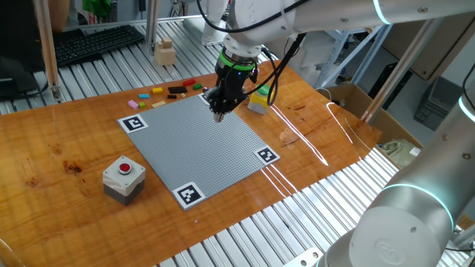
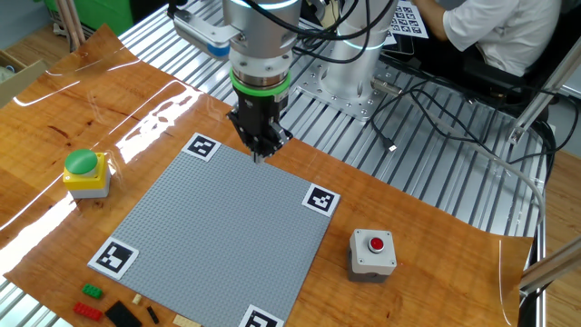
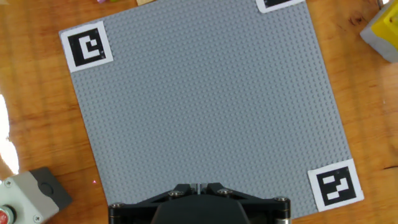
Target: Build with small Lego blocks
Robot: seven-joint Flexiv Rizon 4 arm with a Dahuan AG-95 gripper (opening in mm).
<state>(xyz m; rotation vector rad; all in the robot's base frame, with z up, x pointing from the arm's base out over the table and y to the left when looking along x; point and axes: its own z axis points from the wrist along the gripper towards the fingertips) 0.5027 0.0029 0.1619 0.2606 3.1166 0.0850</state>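
My gripper [image 1: 220, 115] hangs well above the grey studded baseplate [image 1: 200, 152], fingers pointing down and pressed together. It also shows in the other fixed view [image 2: 259, 156] and at the bottom of the hand view [image 3: 197, 185]. I see no brick between the fingertips. Several small Lego blocks lie on the wood beyond the plate's far edge: pink [image 1: 133, 104], yellow [image 1: 157, 90], black [image 1: 177, 90], red [image 1: 188, 83]. In the other fixed view I see green [image 2: 92, 292], red [image 2: 88, 311] and black [image 2: 121, 315] ones. The baseplate [image 3: 205, 106] carries no bricks.
A yellow box with a green button [image 1: 259, 99] stands by the plate's far right corner. A grey box with a red button [image 1: 123, 178] sits at the near left. A pale wooden block [image 1: 165, 52] stands on the metal rails behind. Marker tags [image 1: 134, 123] mark the plate's corners.
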